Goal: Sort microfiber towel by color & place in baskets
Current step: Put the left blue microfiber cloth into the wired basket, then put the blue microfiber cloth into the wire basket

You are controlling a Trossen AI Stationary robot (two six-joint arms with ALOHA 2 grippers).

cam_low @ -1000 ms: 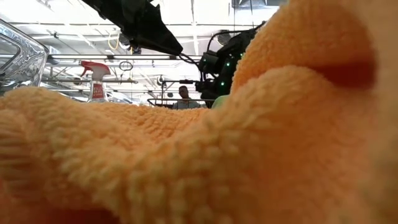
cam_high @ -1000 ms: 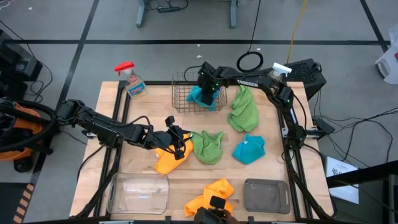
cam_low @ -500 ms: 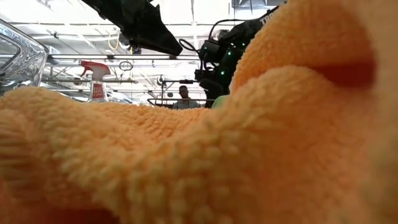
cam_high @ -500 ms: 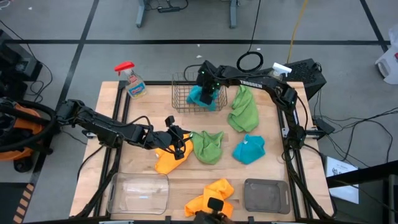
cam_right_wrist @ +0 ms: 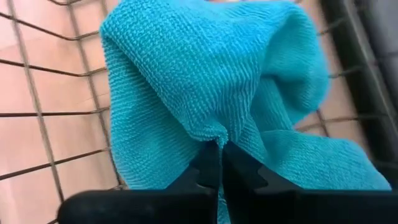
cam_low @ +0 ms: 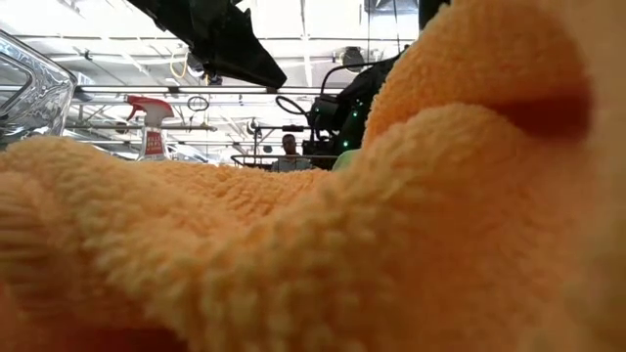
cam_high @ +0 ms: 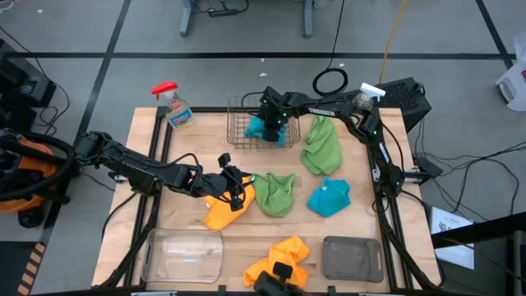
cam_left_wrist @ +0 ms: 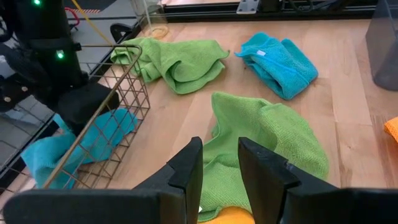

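Note:
My right gripper [cam_high: 272, 115] stands over the copper wire basket [cam_high: 238, 123], shut on a teal-blue towel [cam_right_wrist: 205, 74] bunched inside it. My left gripper [cam_high: 236, 187] hangs partly open, high over the far right part of a yellow-orange towel [cam_high: 219, 210] spread on the table. Its fingers [cam_left_wrist: 188, 165] point toward a crumpled green towel [cam_high: 275, 194]. Flat on the table lie a second teal-blue towel [cam_high: 329, 197], a second green towel [cam_high: 320, 144] and another yellow-orange towel [cam_high: 281, 256] at the near edge. That last towel fills the low view. My right gripper pinches a raised fold [cam_right_wrist: 217, 138] of the teal-blue towel between its two fingers, coming from above and pointing down. The rest of the towel spreads below the fingers onto the basket's floor. My left gripper does not touch the yellow-orange towel [cam_left_wrist: 227, 216] beneath it.
A clear plastic bin [cam_high: 185, 255] and a dark grey bin [cam_high: 352, 256] sit at the near edge. One spray bottle [cam_high: 173, 107] stands at the far left corner, another [cam_high: 370, 93] at the far right. Bare wood shows between the towels.
My right arm has shifted a little over the basket, coming down and closing its gripper on the teal-blue towel. The towel stays in the basket.

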